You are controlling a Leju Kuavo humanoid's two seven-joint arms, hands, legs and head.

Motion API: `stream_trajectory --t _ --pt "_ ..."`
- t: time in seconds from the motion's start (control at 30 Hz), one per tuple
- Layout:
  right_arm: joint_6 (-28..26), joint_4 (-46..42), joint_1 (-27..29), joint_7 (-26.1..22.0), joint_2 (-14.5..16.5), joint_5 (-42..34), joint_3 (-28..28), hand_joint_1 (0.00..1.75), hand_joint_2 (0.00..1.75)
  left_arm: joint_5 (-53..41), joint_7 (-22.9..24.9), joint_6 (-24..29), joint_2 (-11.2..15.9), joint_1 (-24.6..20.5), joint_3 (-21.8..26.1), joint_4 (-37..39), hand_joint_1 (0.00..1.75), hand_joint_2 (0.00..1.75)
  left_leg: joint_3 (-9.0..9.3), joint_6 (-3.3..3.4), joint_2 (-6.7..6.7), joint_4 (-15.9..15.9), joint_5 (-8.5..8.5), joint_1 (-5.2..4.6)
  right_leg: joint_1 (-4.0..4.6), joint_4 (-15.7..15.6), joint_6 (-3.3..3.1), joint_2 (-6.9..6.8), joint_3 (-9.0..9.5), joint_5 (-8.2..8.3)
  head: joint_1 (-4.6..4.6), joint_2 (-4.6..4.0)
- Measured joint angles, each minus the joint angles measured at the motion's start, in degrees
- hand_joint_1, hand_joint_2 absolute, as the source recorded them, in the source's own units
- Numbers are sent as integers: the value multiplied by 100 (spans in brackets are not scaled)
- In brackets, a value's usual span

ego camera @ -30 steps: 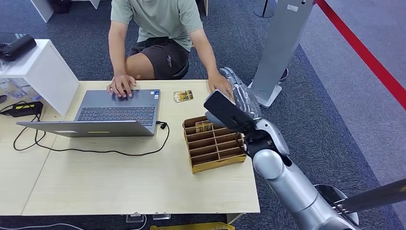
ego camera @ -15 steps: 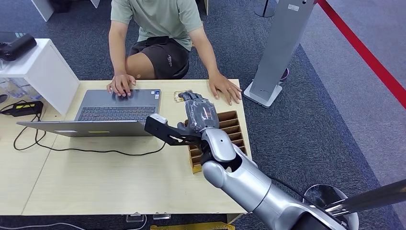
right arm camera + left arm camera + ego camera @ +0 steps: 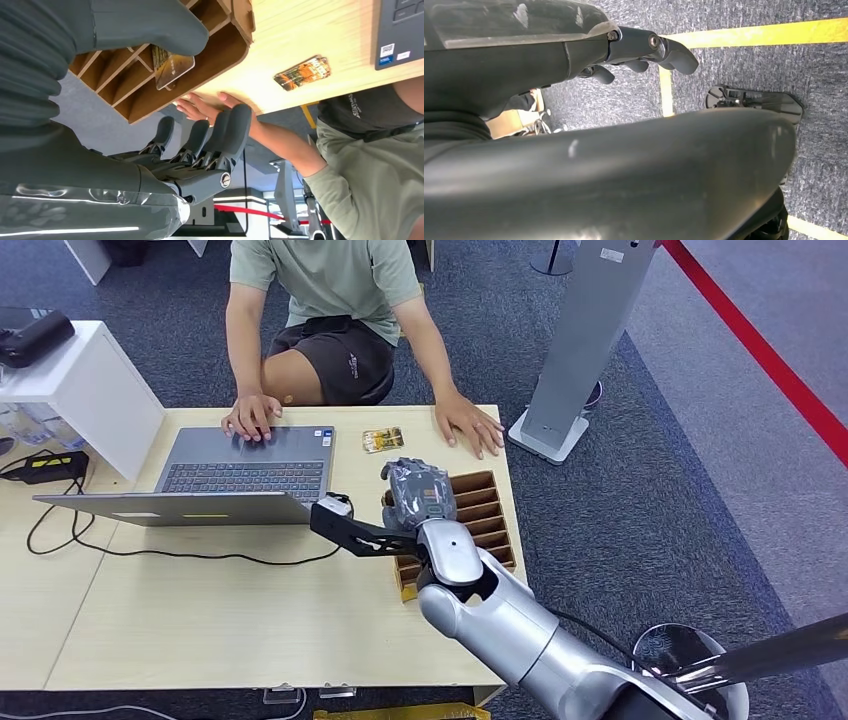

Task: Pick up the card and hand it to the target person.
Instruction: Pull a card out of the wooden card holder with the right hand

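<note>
R hand (image 3: 418,490) hovers over the far-left end of the wooden slotted organizer (image 3: 482,506) on the light wood surface (image 3: 220,620), fingers (image 3: 225,137) spread apart w/ thumb (image 3: 150,25) set opposite, holding nothing. In the right wrist view a gold card (image 3: 171,65) stands tilted in one end slot of the organizer, just beside the thumb tip; can't tell if they touch. A second card (image 3: 383,440), orange-patterned, lies flat on the surface btwn the organizer and the far edge, near the laptop (image 3: 215,480). Person (image 3: 330,300) in green shirt sits at the far side, one hand on the laptop, other hand (image 3: 468,425) flat on the surface beyond the organizer. Black cable (image 3: 230,555) loops from the laptop's corner across the surface. L hand (image 3: 644,55) in its wrist view hangs over grey carpet w/ yellow floor tape (image 3: 764,32), fingers loosely bent and apart, empty.
</note>
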Motion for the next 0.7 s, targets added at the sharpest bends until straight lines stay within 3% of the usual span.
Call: stream_trajectory --t 0.13,0.27,0.37,0.57,0.7 --pt "24 83 8 1 0 15 -5 114 175 2 0 5 0 1 0 0 0 0 0 0 0 0 0 0 0 0 0 0 0 0 2 0" --pt "49 131 19 1 2 34 -10 112 175 4 1 5 -3 2 -1 0 0 0 0 0 0 0 0 0 0 0 0 0 0 0 1 0" --pt "52 168 32 1 2 48 -14 103 175 8 1 5 -8 3 -2 0 0 0 0 0 0 0 0 0 0 0 0 0 0 0 1 0" --pt "76 218 64 1 3 112 -17 70 175 21 1 4 -26 4 -2 0 0 0 0 0 1 0 0 0 0 0 0 0 0 0 2 0" --pt "98 230 82 1 3 177 -27 66 175 30 1 7 -36 6 -2 0 0 0 1 0 1 0 0 0 0 0 0 1 0 0 2 0"
